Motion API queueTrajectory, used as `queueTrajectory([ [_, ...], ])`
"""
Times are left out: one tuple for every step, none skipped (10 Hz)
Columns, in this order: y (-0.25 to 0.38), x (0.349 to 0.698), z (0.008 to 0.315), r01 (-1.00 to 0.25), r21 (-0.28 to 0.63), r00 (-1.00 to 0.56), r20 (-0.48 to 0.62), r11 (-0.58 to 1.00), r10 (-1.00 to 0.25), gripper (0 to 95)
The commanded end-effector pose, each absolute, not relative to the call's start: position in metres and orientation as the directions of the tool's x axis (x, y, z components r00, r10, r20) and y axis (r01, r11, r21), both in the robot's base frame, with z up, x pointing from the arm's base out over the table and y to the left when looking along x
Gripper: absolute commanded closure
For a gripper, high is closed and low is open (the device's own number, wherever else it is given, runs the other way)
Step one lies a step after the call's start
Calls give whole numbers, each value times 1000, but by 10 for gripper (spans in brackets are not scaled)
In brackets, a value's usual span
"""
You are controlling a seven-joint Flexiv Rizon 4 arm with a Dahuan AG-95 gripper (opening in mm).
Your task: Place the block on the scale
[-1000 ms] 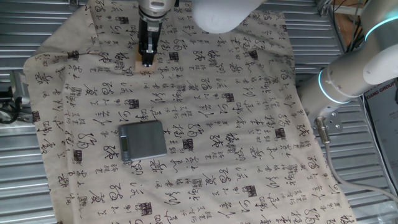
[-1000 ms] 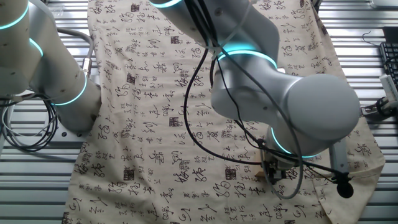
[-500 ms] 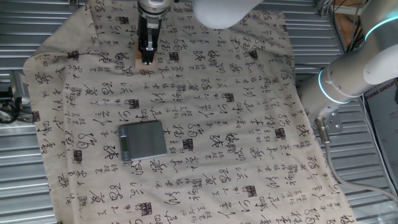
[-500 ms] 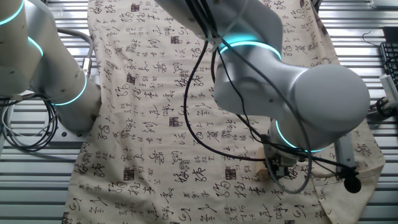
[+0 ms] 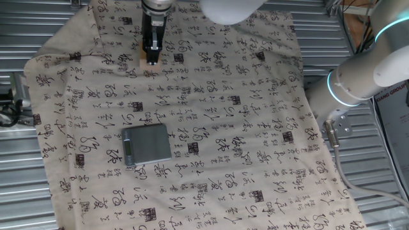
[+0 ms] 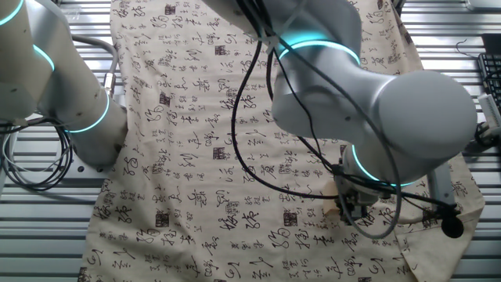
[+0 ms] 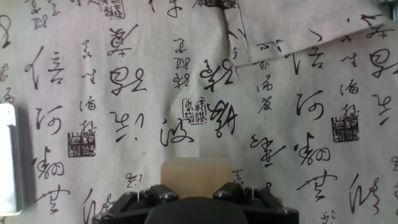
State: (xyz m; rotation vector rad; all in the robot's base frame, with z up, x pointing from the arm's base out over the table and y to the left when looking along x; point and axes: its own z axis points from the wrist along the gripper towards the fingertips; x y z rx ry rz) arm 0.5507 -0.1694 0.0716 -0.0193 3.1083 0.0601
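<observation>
The block (image 5: 143,64), a small tan wooden cube, sits between the fingers of my gripper (image 5: 151,61) at the far side of the printed cloth, lifted a little off it. In the hand view the block (image 7: 196,173) fills the gap between the two black fingers, and the gripper (image 7: 196,194) is shut on it. The scale (image 5: 148,143), a flat grey square plate with a strip on its left edge, lies on the cloth well nearer the front. Its edge shows at the left of the hand view (image 7: 6,155). In the other fixed view the arm hides the scale.
A beige cloth (image 5: 255,128) with black calligraphy covers the table; a fold in it shows in the hand view (image 7: 298,43). The arm's grey base (image 5: 364,76) stands at the right, with cables (image 6: 31,168) beside the table.
My gripper has risen slightly with the block in it, and the arm's elbow has shifted a little. The scale has not moved.
</observation>
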Motion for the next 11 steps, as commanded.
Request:
queueTrajectory([
  [-166, 553, 73, -44, 33, -999, -28, 998, -43, 950],
  [-162, 555, 74, -54, 30, -998, -23, 998, -53, 950],
  [-154, 561, 75, -74, 29, -997, -19, 997, -74, 950],
  [-148, 564, 75, -80, 27, -997, -18, 996, -80, 950],
  [-143, 566, 76, -83, 27, -996, -18, 996, -83, 950],
  [-134, 569, 77, -87, 23, -996, -19, 996, -87, 950],
  [-129, 571, 79, -89, 26, -996, -19, 996, -88, 950],
  [-127, 571, 79, -88, 24, -996, -18, 996, -88, 950],
  [-119, 573, 81, -84, 26, -996, -19, 996, -84, 950],
  [-113, 574, 81, -80, 23, -997, -19, 997, -79, 950],
  [-105, 576, 82, -78, 27, -997, -20, 997, -78, 950],
])
